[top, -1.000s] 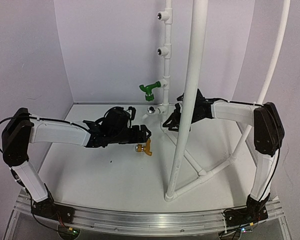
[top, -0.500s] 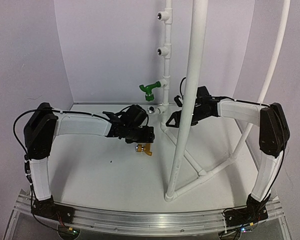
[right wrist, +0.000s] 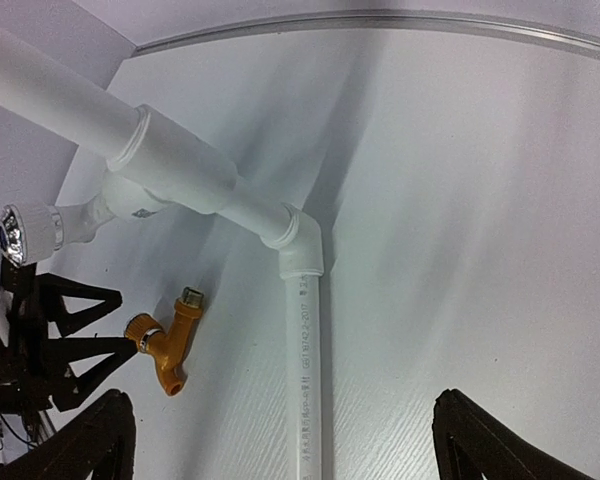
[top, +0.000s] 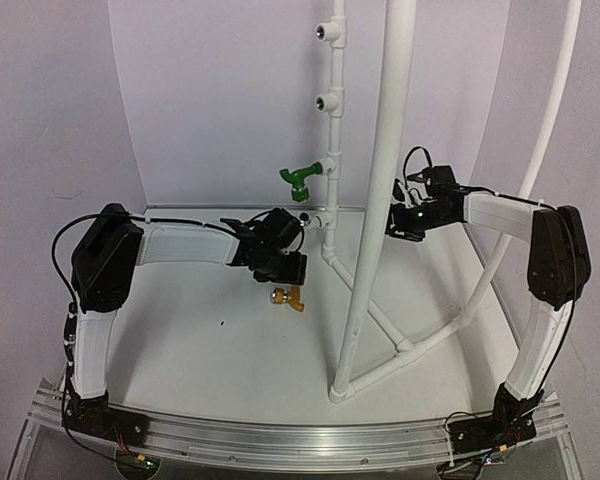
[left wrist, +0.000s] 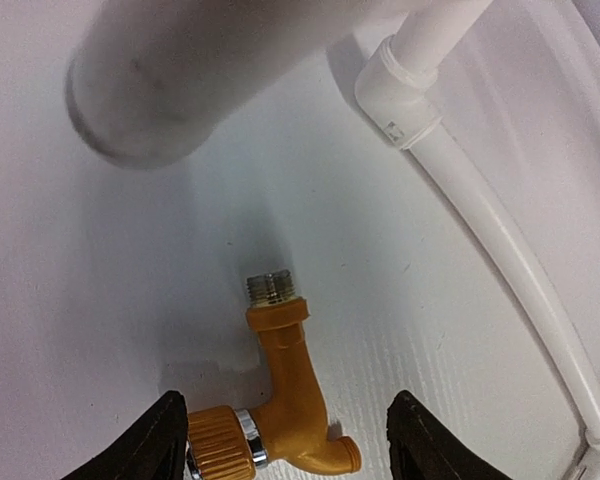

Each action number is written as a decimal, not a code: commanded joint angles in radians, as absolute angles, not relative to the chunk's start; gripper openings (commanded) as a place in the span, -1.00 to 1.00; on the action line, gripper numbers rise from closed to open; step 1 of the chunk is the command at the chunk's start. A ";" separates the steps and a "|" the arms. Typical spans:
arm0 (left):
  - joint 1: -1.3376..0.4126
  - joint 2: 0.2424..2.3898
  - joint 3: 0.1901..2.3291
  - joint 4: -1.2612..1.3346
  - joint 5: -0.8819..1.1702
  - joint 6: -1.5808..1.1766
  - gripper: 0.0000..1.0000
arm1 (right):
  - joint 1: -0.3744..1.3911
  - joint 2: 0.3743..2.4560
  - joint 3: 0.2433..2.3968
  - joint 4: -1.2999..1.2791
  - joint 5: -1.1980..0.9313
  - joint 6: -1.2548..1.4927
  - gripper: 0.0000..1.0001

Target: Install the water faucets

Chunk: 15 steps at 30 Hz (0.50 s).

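- Top external: table (top: 180, 350), white, carries everything I list here.
- Pipe frame (top: 380, 200), white, stands on the table. Thin riser (top: 332, 130) at the rear has tee fittings up its length.
- Right gripper (right wrist: 280, 420): up beside the frame's thick post, R side. Right wrist cam shows fingers spread wide, nothing btwn them, so released.
- Left gripper (left wrist: 290, 410): low over the table, L of the post. Fingers apart, straddling the gold faucet. I see a gap on the spout side; knob side too close to call.
- Green faucet (top: 297, 180): seated in a riser tee, pointing L.
- Gold faucet (left wrist: 280, 400): lying flat on the table, threaded end pointing away from the left wrist cam.
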State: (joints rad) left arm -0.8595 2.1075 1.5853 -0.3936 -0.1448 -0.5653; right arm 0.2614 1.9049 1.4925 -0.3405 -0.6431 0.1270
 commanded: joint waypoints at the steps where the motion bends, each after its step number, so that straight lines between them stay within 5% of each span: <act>1: -0.867 2.156 1.634 -0.388 -0.097 -0.503 0.35 | 0.287 1.901 1.526 -0.324 -0.705 0.104 0.96; 15: -0.882 2.116 1.539 -0.393 -0.081 -0.490 0.11 | 0.287 1.878 1.503 -0.325 -0.730 0.095 0.96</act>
State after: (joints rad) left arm -0.8649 2.1802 1.6260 -0.3728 -0.1230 -0.5088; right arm 0.2871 1.9049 1.4921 -0.3408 -0.7084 0.1166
